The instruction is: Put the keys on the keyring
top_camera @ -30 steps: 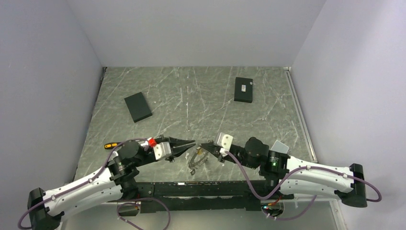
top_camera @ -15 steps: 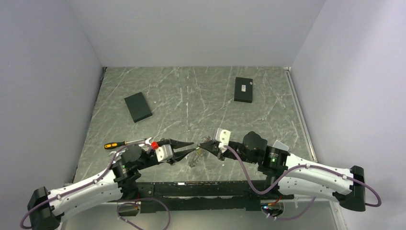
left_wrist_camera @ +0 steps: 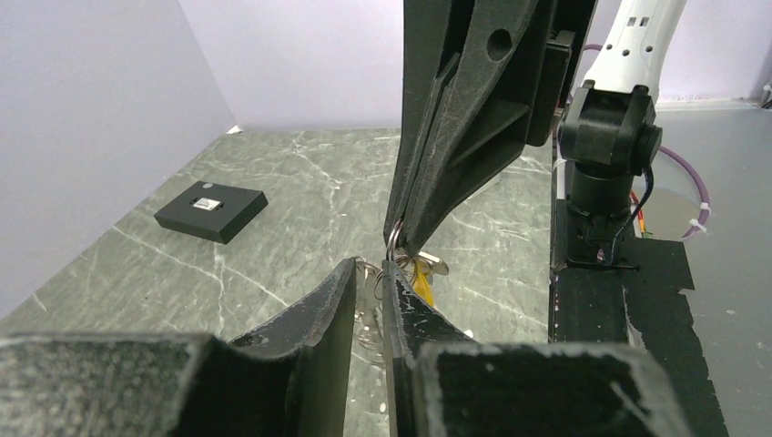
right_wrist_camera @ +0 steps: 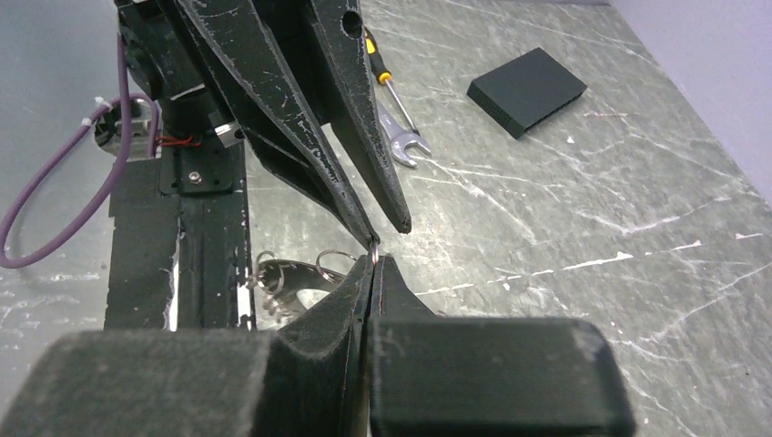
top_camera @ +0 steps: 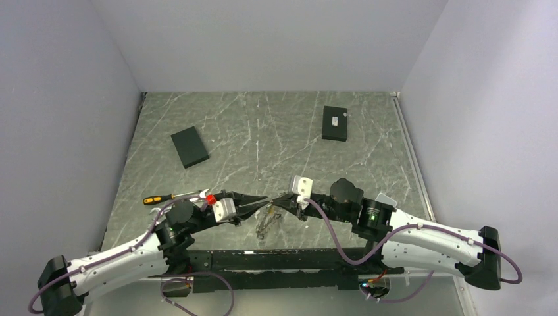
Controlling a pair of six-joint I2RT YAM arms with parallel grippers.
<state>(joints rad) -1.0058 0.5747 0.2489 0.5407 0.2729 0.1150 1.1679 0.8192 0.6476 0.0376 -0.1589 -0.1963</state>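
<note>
Pale, bare walls (top_camera: 263,39) close in the desk (top_camera: 276,131) on three sides; its top is grey-green stone with white veins. The two arms lean in from the near edge and meet tip to tip just beyond its middle. A left box (top_camera: 189,147) lies toward the far left corner and a right box (top_camera: 335,123) nearer the far right one (both black and flat). A screwdriver (top_camera: 158,198) and a wrench (right_wrist_camera: 401,141) lie together by the left edge. The right gripper (right_wrist_camera: 373,264) is closed tight on the keyring (right_wrist_camera: 374,248), holding it above the desk. The left gripper (left_wrist_camera: 369,269) has its jaws narrowly parted, one fingertip (right_wrist_camera: 371,235) at the ring, with nothing visibly held. The keys (top_camera: 265,222) hang from the ring in a bunch below both grippers.
</note>
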